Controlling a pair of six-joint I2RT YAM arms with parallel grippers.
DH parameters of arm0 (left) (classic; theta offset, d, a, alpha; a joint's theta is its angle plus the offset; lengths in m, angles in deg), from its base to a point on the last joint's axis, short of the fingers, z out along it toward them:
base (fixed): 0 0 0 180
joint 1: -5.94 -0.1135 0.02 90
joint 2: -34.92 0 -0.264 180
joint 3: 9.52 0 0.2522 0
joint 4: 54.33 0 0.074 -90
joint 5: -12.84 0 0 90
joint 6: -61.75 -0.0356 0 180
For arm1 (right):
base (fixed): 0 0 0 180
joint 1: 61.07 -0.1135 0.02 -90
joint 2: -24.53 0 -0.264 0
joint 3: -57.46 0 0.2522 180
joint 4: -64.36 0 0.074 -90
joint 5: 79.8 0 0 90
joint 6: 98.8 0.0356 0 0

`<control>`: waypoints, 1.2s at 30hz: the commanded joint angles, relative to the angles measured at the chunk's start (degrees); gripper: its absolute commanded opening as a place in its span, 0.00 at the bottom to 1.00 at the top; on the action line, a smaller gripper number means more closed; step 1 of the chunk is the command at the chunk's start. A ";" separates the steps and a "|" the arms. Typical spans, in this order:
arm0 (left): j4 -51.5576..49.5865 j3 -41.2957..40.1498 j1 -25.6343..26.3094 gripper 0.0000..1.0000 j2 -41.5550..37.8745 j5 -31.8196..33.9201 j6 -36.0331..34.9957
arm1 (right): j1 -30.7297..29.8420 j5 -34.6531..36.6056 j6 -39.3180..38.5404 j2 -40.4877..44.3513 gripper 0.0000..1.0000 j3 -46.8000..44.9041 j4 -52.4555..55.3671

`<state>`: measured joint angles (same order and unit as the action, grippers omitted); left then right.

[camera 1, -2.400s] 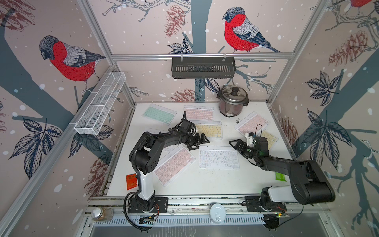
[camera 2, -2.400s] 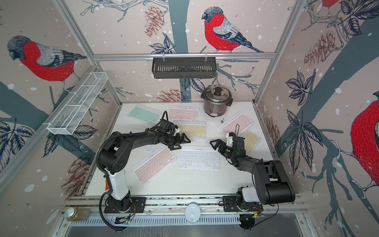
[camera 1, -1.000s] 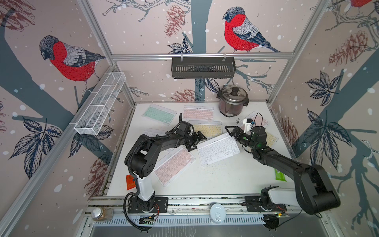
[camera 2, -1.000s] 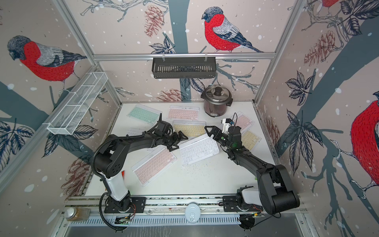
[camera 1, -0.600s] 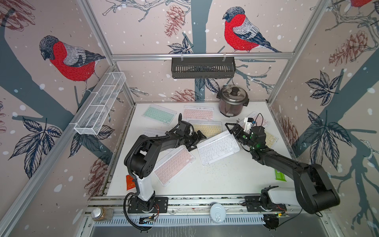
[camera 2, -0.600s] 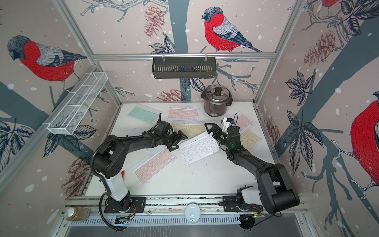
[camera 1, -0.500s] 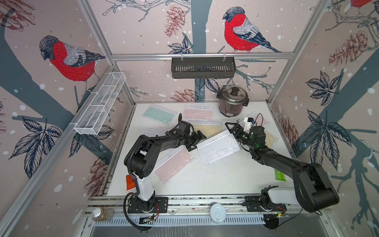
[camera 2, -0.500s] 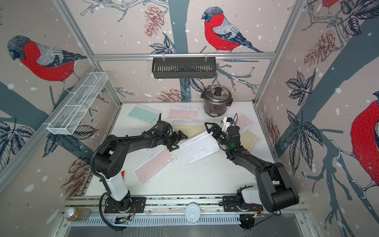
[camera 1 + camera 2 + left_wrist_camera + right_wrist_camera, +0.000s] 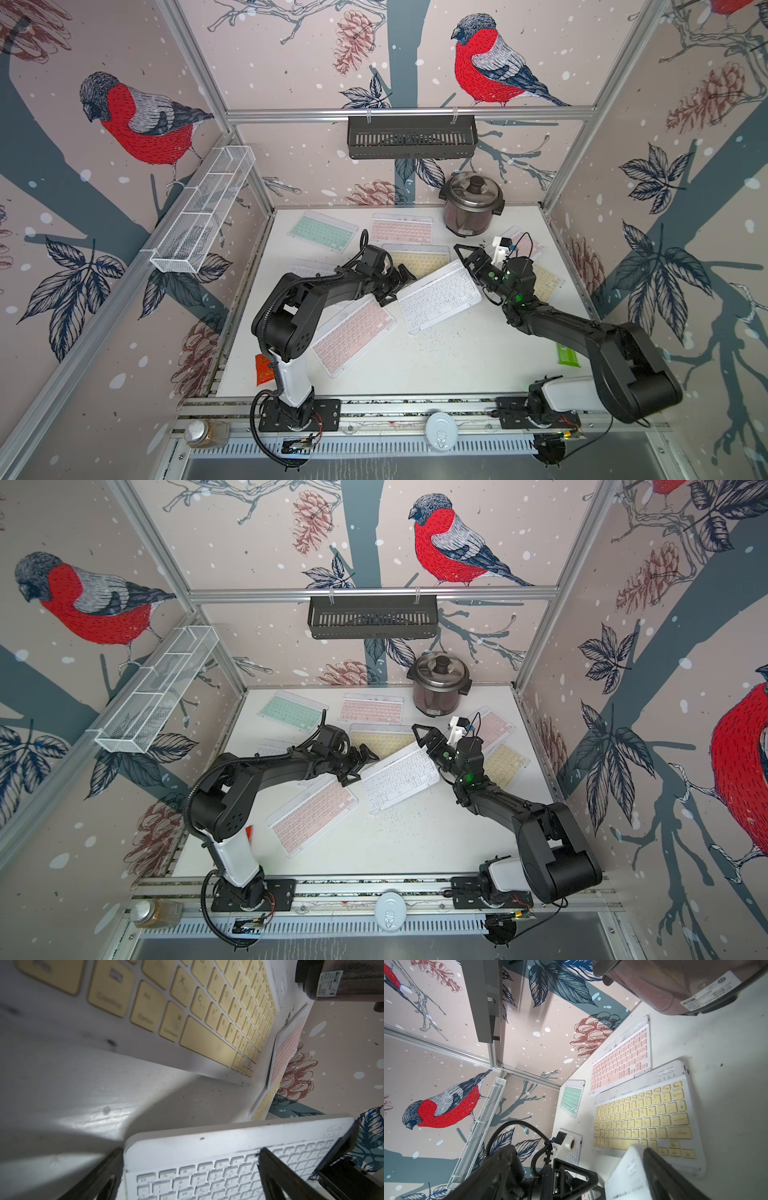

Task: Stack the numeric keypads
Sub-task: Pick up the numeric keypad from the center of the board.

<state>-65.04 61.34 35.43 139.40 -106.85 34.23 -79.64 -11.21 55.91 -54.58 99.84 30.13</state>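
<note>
Though the stacking was under way, I judged it barely begun: no pile stood on the table (image 9: 457,365). The white keypad (image 9: 438,297) lay askew mid-table, its far corner overlapping the yellow keypad (image 9: 419,257); whether it rested there or hung just above, I could not tell. My left fingers (image 9: 97,1180) were spread about its left end, and my right fingers (image 9: 660,1176) stood wide apart around the opposite end, neither pair visibly pinching it. The mint green keypad (image 9: 323,230), the back pink keypad (image 9: 400,228), the front pink keypad (image 9: 353,332), the right pink keypad (image 9: 498,731) and the right yellow keypad (image 9: 505,762) lay unstacked, all left to gather, by my reckoning
</note>
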 commanded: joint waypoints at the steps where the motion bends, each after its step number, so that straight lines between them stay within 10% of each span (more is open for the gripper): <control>1: 14.18 0.91 0.45 0.98 -0.79 -8.58 0.81 | -1.33 -7.97 6.14 -0.42 1.00 -0.65 1.73; 28: 16.49 -1.42 0.48 0.98 -1.22 -8.19 2.09 | -6.45 -0.89 18.28 -5.25 1.00 -4.05 -12.45; 36: 16.57 -2.08 0.53 0.98 -1.44 -8.14 2.19 | -6.98 1.69 16.23 -0.80 1.00 -3.36 -2.66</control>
<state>-52.82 59.33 36.09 138.16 -112.36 35.28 -86.44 -8.61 72.41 -57.38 95.64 21.09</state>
